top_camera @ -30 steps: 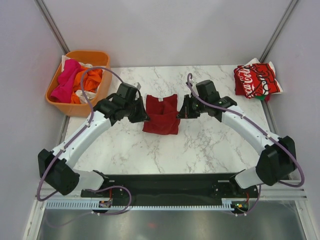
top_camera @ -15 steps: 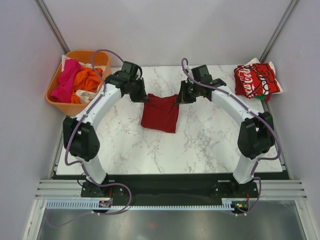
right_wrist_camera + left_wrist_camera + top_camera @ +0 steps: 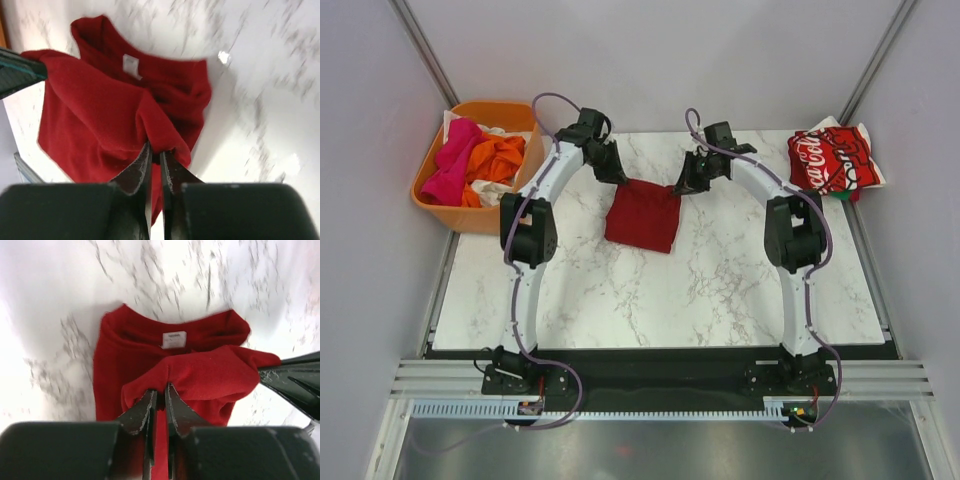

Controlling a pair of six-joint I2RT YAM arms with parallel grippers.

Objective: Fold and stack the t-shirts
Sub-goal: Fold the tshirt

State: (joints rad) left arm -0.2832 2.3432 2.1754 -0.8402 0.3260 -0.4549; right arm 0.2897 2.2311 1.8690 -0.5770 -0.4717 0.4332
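The dark-red t-shirt (image 3: 642,213) lies partly folded on the marble table (image 3: 720,290), its far edge lifted between both grippers. My left gripper (image 3: 620,177) is shut on the shirt's far left corner; the left wrist view shows its jaws (image 3: 160,390) pinching red cloth (image 3: 210,375) above the collar with its white label. My right gripper (image 3: 677,187) is shut on the far right corner, with cloth (image 3: 100,115) pinched in its jaws (image 3: 156,152). The folded Coca-Cola t-shirt (image 3: 833,160) lies at the table's far right corner.
An orange tub (image 3: 479,165) at the far left holds pink, orange and white t-shirts. Both arms reach far over the table. Grey walls enclose the back and sides.
Both grippers have carried the shirt's held edge away from the arm bases toward the back of the table. The arms are more stretched out and the shirt lies further back.
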